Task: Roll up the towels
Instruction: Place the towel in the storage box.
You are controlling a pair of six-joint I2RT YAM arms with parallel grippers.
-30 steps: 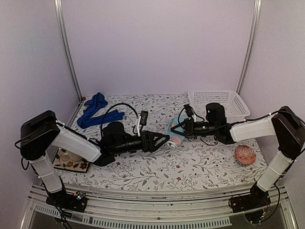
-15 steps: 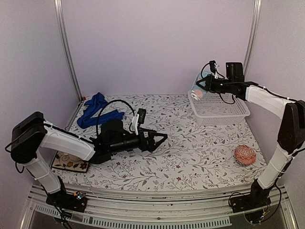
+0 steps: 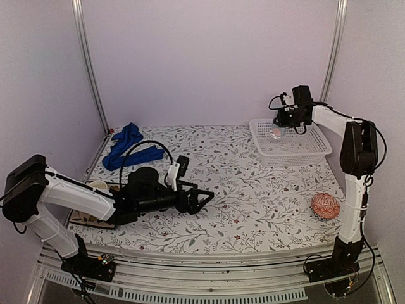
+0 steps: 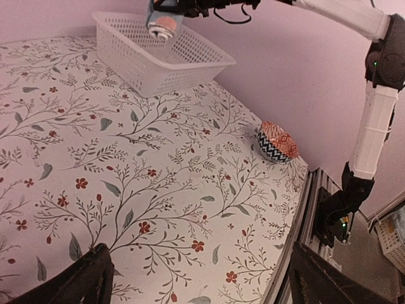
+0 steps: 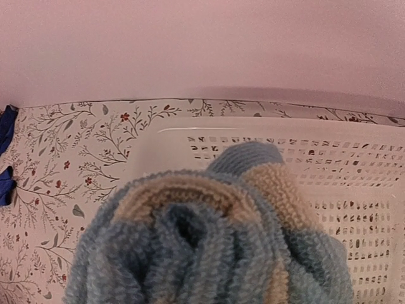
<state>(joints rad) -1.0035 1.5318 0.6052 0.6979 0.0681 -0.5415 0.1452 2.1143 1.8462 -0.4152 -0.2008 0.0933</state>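
The light-blue towel (image 3: 276,132) is a rolled cylinder with orange and white bands, and my right gripper (image 3: 283,120) is shut on it just above the white basket (image 3: 297,152). It fills the right wrist view (image 5: 209,247), hiding the fingers, and shows at the top of the left wrist view (image 4: 161,22). A long royal-blue towel (image 3: 126,144) lies crumpled at the back left of the table. Low over the middle-left of the table, my left gripper (image 3: 202,197) stands open with nothing between its fingers (image 4: 88,285).
The basket (image 4: 164,69) sits at the back right against the wall. A round pink-red patterned bowl (image 3: 325,206) rests near the table's right front edge, also in the left wrist view (image 4: 277,141). A patterned square piece (image 3: 95,218) lies under the left arm.
My right arm lifted the rolled light-blue towel from the table's middle to above the basket, then lower toward it. My left gripper opened a little wider and drew back slightly left.
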